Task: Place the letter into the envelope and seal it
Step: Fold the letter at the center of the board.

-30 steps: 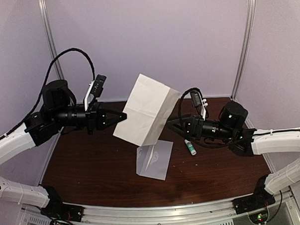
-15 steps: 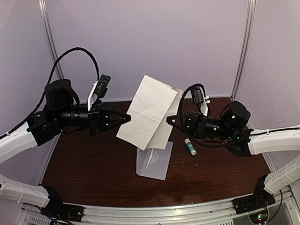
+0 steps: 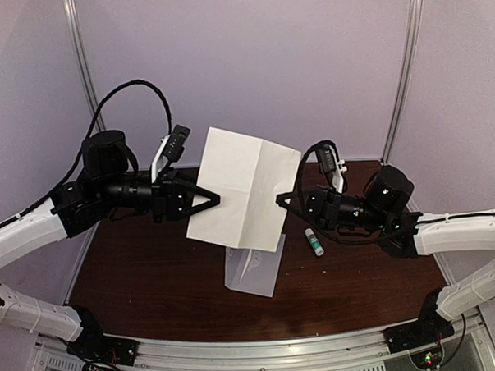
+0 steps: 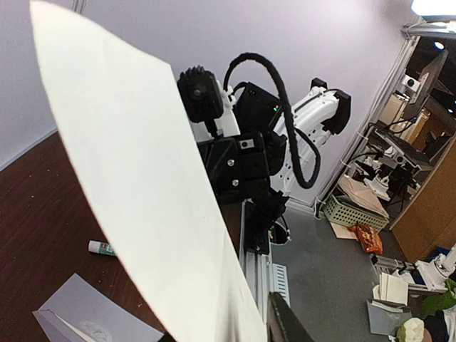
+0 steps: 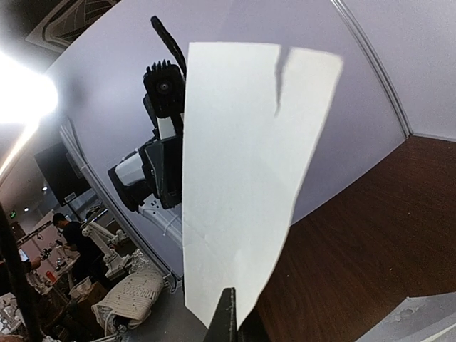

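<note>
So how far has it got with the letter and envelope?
Nothing is finished yet. The right gripper holds the letter in the air by its right edge, with the left gripper at its left edge. The envelope lies on the table, letter not inside. Inserting and sealing remain.

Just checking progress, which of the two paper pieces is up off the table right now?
The bright white letter, pinched by the right hand; the greyer envelope lies flat on the table.

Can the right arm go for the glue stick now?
Probably not yet. The right gripper is shut on the letter in mid-air. The glue stick lies uncovered just below that arm, so only the held letter stands in the way.
</note>
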Motion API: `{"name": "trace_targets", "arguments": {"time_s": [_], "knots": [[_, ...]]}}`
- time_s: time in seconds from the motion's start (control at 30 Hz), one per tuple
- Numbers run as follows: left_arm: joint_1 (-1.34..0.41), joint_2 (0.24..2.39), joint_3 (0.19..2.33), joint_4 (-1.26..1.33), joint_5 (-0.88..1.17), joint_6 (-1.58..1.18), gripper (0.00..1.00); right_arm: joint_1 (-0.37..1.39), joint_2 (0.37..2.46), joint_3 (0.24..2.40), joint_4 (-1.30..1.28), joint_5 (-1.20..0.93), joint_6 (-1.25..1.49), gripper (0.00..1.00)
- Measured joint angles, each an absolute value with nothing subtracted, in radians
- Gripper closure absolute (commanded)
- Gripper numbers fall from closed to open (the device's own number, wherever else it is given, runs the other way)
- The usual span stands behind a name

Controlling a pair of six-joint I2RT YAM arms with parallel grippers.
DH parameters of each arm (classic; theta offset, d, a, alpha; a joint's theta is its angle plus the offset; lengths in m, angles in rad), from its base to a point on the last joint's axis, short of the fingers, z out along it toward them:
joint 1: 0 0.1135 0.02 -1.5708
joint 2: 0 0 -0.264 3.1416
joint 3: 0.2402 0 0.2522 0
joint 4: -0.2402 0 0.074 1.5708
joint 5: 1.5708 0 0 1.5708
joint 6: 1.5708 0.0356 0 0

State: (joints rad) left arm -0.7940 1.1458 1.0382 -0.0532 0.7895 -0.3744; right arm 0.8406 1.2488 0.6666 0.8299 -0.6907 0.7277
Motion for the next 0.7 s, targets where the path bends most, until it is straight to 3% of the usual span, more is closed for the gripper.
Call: {"name": "trace_targets", "arguments": {"time_s": [0.1,0.27,0.3,0.4,0.5,0.7], "knots": [[-0.794,1.146,1.039,-0.053,0.786,-0.376,0.72,0.841,1.249,0.667,0.782,-0.69,0.706,1.0],[-0.794,1.151,1.041,-0.053,0.782,-0.382,1.0,0.841,1.249,0.669,0.703,-0.69,0.675,1.0],[-0.794,1.153,1.041,-0.054,0.78,-0.383,1.0,0.841,1.248,0.669,0.693,-0.69,0.672,0.94],[-0.794,1.158,1.041,-0.054,0.767,-0.382,1.0,0.841,1.241,0.669,0.667,-0.68,0.665,0.57],[-0.794,1.156,1.041,-0.042,0.747,-0.385,1.0,0.841,1.211,0.669,0.636,-0.646,0.653,0.31],[-0.794,1.113,1.002,0.013,0.649,-0.414,1.0,0.85,1.09,0.692,0.503,-0.474,0.601,0.15]]}}
